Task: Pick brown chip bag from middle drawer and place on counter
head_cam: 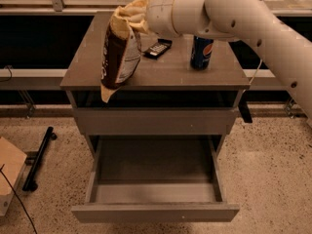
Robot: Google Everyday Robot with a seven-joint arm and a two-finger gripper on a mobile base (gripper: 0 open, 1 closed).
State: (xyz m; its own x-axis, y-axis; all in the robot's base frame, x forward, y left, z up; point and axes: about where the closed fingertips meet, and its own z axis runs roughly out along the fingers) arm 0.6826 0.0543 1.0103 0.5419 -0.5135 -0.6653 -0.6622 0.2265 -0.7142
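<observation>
Your brown chip bag hangs upright over the front-left part of the counter, its lower corner dipping past the front edge. Your gripper is above the counter, fingers clamped on the bag's crumpled pale top. Behind sit a small black bar and a blue soda can. Below, the middle drawer stands pulled open.

Apparently a robot test lab: a lone grey cabinet stands on speckled terrazzo floor below the hand, which grips the brown chip bag above the counter. A cardboard box and a black bar lie on the floor far beneath.
</observation>
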